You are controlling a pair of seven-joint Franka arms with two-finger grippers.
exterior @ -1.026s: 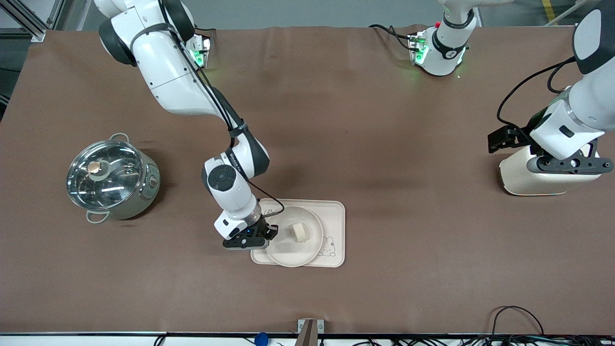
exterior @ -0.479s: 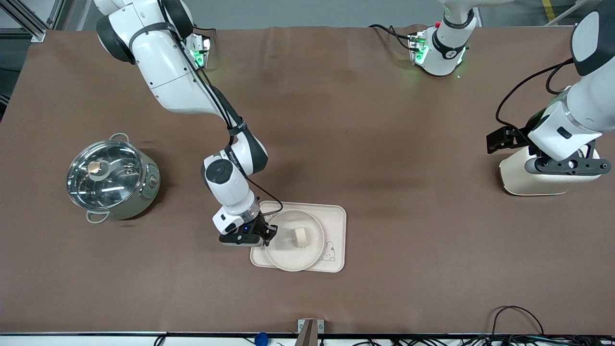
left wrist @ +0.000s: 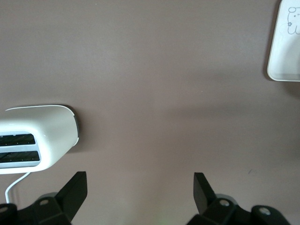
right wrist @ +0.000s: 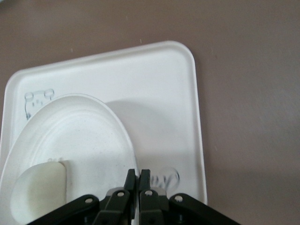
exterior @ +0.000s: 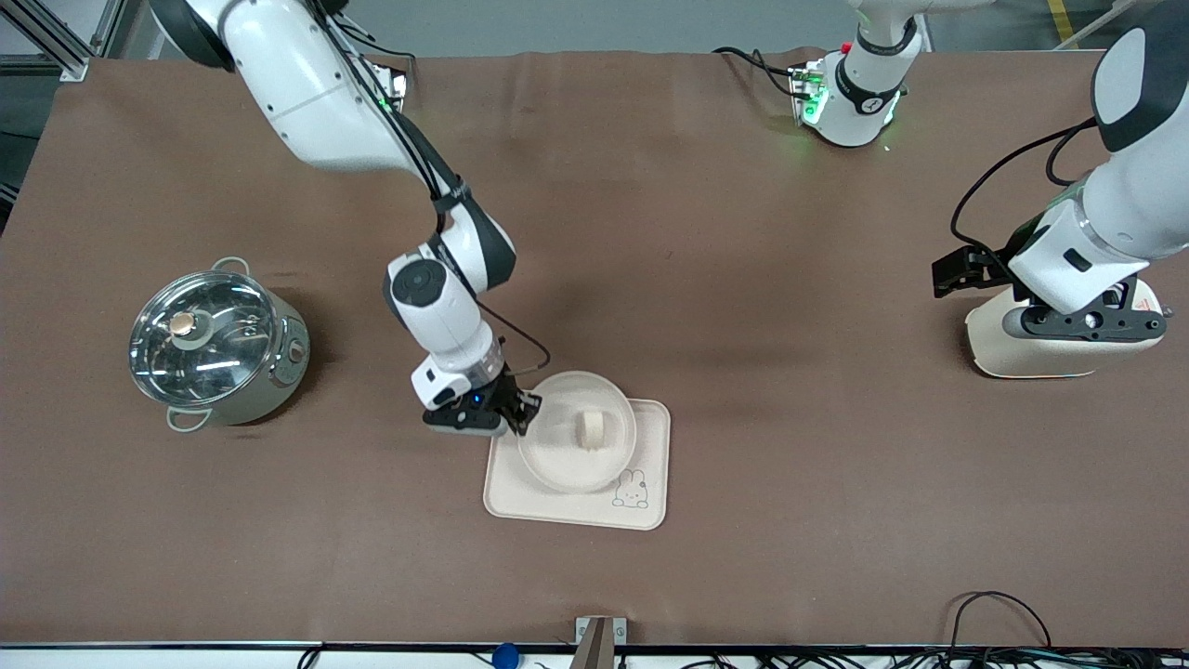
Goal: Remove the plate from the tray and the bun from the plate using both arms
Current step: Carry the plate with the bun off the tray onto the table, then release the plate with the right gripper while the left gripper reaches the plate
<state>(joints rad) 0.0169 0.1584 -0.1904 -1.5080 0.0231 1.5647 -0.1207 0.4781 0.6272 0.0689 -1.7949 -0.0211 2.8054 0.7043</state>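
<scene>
My right gripper is shut on the rim of the round cream plate and holds it raised over the rectangular rabbit tray. The small pale bun lies on the plate. In the right wrist view the shut fingers pinch the plate at its rim. The bun is beside them, and the plate throws a shadow on the tray. My left gripper is open and empty over the white toaster; it also shows in the left wrist view.
A steel pot with a glass lid stands toward the right arm's end of the table. The toaster and a corner of the tray show in the left wrist view. Cables run along the table's near edge.
My right gripper has risen with the plate and bun, and the plate now shows higher in the front view, over the tray's edge farther from the camera. The left arm shifted slightly.
</scene>
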